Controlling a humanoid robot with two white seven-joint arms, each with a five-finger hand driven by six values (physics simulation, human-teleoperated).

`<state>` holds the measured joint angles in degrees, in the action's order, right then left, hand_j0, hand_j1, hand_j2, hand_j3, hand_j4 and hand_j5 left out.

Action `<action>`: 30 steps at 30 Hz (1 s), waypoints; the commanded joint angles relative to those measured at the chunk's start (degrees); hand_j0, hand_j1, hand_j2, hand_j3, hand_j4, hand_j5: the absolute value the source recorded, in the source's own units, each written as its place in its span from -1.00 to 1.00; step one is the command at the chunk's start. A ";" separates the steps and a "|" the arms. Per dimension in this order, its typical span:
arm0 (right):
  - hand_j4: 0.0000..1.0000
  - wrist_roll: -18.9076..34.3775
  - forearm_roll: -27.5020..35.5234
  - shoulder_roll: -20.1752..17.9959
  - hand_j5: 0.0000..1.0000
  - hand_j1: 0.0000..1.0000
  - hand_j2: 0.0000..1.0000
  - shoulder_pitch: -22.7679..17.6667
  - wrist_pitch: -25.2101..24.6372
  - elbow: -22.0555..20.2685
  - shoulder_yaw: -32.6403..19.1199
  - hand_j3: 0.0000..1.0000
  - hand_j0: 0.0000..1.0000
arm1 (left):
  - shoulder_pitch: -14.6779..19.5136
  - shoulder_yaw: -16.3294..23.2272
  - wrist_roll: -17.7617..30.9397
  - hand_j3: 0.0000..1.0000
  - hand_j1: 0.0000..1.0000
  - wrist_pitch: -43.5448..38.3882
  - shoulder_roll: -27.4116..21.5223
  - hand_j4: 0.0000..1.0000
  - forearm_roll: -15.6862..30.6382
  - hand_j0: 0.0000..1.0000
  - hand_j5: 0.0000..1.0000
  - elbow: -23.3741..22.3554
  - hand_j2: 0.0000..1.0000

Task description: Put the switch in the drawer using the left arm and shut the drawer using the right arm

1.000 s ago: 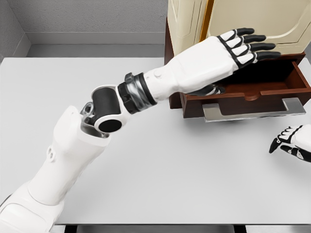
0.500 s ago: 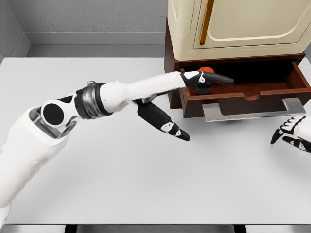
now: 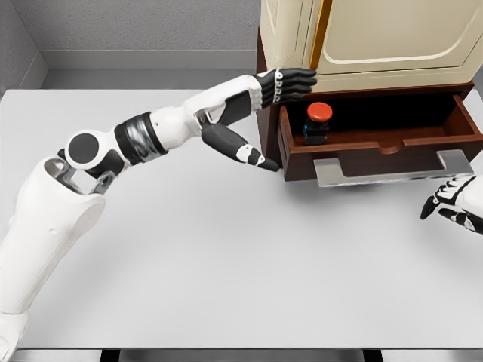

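Observation:
The switch (image 3: 318, 123), a dark block with a red round button, stands inside the open brown drawer (image 3: 377, 147) at its left end. My left hand (image 3: 266, 113) hovers just left of the drawer at the cabinet's corner, open, fingers spread, holding nothing. Its thumb points down toward the drawer's left front corner. My right hand (image 3: 455, 207) shows at the right edge, below the drawer's metal handle (image 3: 392, 170), fingers relaxed and open, apart from the drawer.
A cream cabinet (image 3: 370, 38) sits on top of the brown drawer unit at the back right of the white table (image 3: 226, 249). A grey wall runs behind the table.
The left hand has drawn back out of the drawer to its left side, leaving the switch inside. The right hand barely moved.

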<state>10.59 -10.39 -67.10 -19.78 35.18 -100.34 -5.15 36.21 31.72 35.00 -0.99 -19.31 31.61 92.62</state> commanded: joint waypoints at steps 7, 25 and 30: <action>-0.06 -0.31 1.25 0.66 -0.06 -0.06 -0.06 2.55 -0.18 -0.47 1.63 -0.06 -0.06 | 0.18 -0.43 0.00 1.00 1.00 -4.20 -0.02 1.00 3.63 1.00 1.00 -1.03 1.00; -0.04 -0.84 1.42 0.04 -0.04 -0.04 -0.04 1.50 -0.18 0.23 2.16 -0.04 -0.04 | -0.44 -3.33 -5.29 1.00 1.00 -17.65 -0.37 1.00 9.96 1.00 1.00 4.24 1.00; 0.00 -1.19 1.51 -0.14 0.00 0.00 0.00 -0.53 -0.18 3.14 1.90 0.00 0.00 | -0.79 -3.33 -5.82 1.00 1.00 -18.35 0.15 1.00 10.05 1.00 1.00 2.57 1.00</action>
<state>9.54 -9.36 -67.12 -20.30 35.07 -98.06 -3.15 35.51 28.44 29.46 -19.11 -19.45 41.33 95.82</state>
